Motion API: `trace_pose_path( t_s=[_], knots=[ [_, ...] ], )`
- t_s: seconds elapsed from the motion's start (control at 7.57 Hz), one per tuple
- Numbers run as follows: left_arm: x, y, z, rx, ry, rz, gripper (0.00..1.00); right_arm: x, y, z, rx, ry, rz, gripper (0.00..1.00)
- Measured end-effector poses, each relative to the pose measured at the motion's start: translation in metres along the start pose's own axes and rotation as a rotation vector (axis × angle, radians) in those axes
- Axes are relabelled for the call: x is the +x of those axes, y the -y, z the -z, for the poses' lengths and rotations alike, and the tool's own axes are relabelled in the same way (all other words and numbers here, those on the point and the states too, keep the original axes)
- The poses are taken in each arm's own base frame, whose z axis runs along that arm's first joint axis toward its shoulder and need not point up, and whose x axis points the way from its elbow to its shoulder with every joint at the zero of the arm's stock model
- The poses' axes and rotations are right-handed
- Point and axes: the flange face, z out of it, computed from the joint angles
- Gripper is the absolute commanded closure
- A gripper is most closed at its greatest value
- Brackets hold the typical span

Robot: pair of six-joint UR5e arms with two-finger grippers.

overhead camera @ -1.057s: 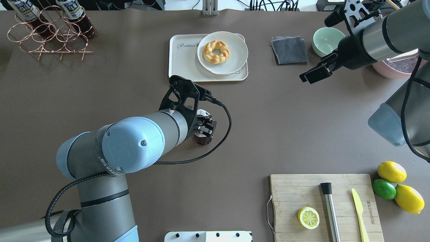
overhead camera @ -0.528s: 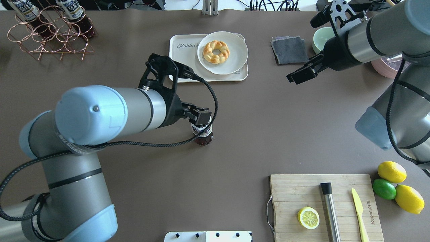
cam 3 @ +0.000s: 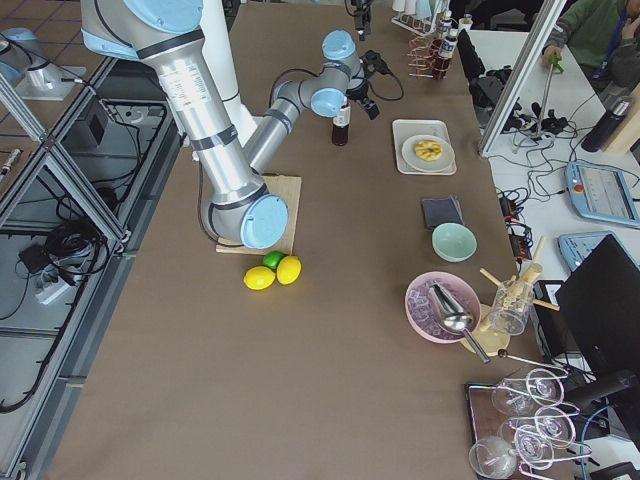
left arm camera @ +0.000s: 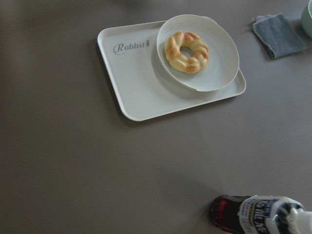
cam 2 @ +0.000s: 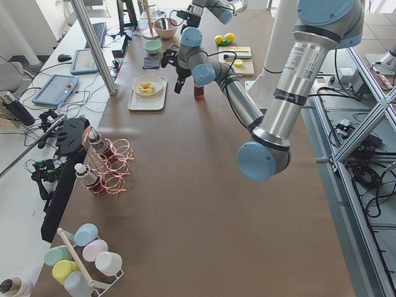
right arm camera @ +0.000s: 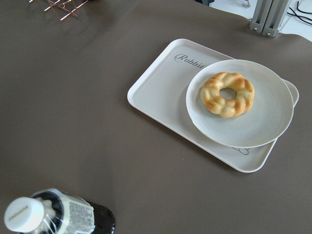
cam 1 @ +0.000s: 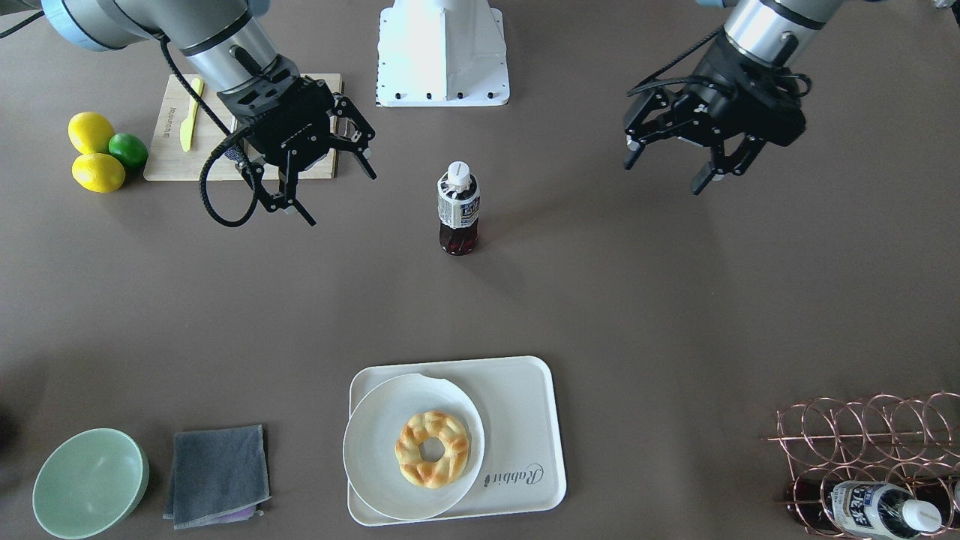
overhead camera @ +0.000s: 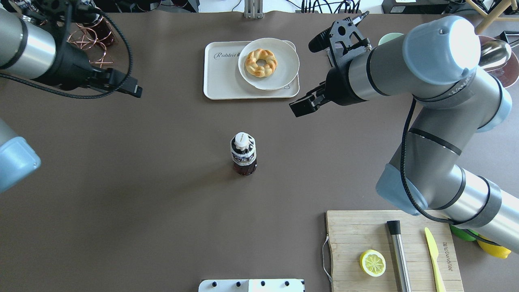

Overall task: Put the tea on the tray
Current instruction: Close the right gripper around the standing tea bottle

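The tea bottle (overhead camera: 243, 154) stands upright and alone in the middle of the table; it also shows in the front view (cam 1: 458, 206) and at the bottom of both wrist views (left arm camera: 258, 219) (right arm camera: 53, 217). The cream tray (overhead camera: 223, 77) with "Rabbit" script lies at the far side (cam 1: 521, 420) (left arm camera: 141, 87) (right arm camera: 161, 87). My left gripper (cam 1: 667, 172) is open and empty, far off to the bottle's left (overhead camera: 131, 89). My right gripper (cam 1: 341, 199) is open and empty, hovering near the tray's right corner (overhead camera: 302, 107). A second tea bottle (cam 1: 877, 510) lies in the copper rack.
A white plate (overhead camera: 284, 77) with a braided doughnut (overhead camera: 260, 62) fills the tray's right half. The copper rack (cam 1: 870, 442), grey cloth (cam 1: 217, 472) and green bowl (cam 1: 90, 484) sit along the far side. The cutting board (overhead camera: 352, 235) holds a lemon half, muddler and knife.
My left gripper has let go of the tea bottle and pulled back to the far left. The bottle stays standing. My right arm has swung left, toward the tray.
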Motion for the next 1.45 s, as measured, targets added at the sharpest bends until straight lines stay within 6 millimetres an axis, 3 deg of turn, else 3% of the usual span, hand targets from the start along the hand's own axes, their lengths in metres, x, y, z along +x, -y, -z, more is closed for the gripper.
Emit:
trace_pose_path(
  t_s=[0.4,0.66,0.92,1.45],
  knots=[
    [-0.178,-0.045,0.02,-0.096,0.172,-0.112,0.02,-0.088,-0.003,-0.023,0.065,0.018,-0.001,0.01],
    [-0.252,-0.064,0.03,-0.14,0.235,-0.167,0.02,-0.122,-0.014,-0.033,0.091,0.008,0.016,0.01],
    [-0.275,-0.072,0.034,-0.155,0.252,-0.178,0.02,-0.148,-0.03,-0.046,0.128,-0.038,0.035,0.02],
    [-0.282,-0.079,0.034,-0.157,0.254,-0.18,0.02,-0.164,-0.048,-0.069,0.154,-0.114,0.055,0.1]
  ],
)
